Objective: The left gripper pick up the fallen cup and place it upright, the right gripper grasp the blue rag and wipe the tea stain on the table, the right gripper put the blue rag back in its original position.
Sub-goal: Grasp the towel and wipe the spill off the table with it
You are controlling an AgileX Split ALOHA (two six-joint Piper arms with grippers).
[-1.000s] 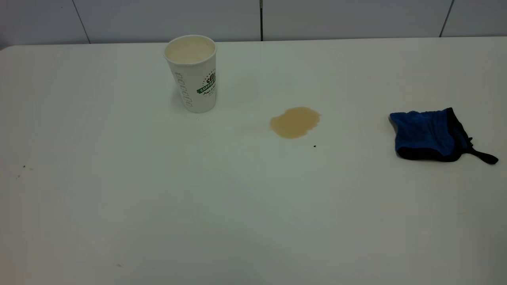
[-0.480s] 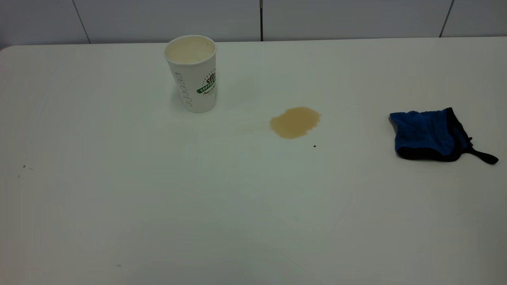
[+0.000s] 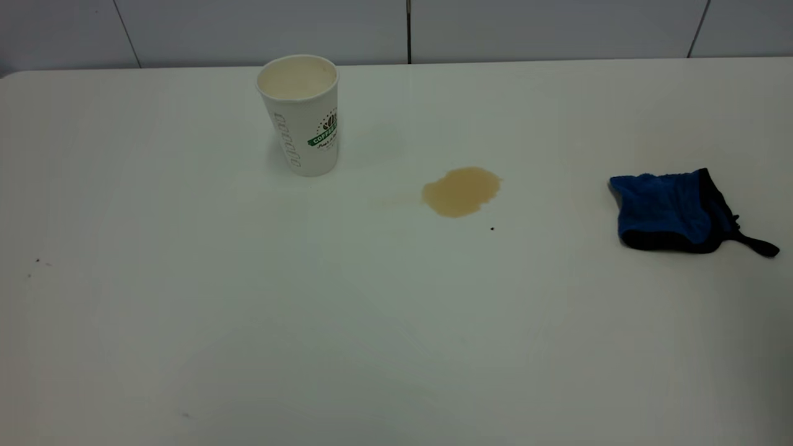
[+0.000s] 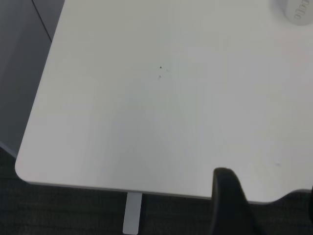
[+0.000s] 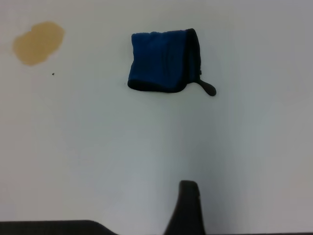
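Observation:
The cup [image 3: 302,118] stands upright at the table's [image 3: 248,322] far left of centre, cream inside showing; its base shows at the edge of the left wrist view [image 4: 299,11]. The tea stain [image 3: 461,191] lies right of it as a tan blotch and also shows in the right wrist view [image 5: 38,42]. The blue rag [image 3: 670,210] lies crumpled at the right with its black loop tab pointing right; the right wrist view shows it [image 5: 164,61] well ahead of the gripper. Neither gripper shows in the exterior view. My left gripper [image 4: 268,198] is open and empty over the table's near left corner. My right gripper [image 5: 234,215] is open and empty, short of the rag.
A small dark speck [image 3: 492,228] lies just right of and nearer than the stain. Tiny specks [image 3: 37,261] dot the left side. The rounded table corner [image 4: 22,169] and a dark floor beyond it show in the left wrist view. A tiled wall [image 3: 409,28] stands behind the table.

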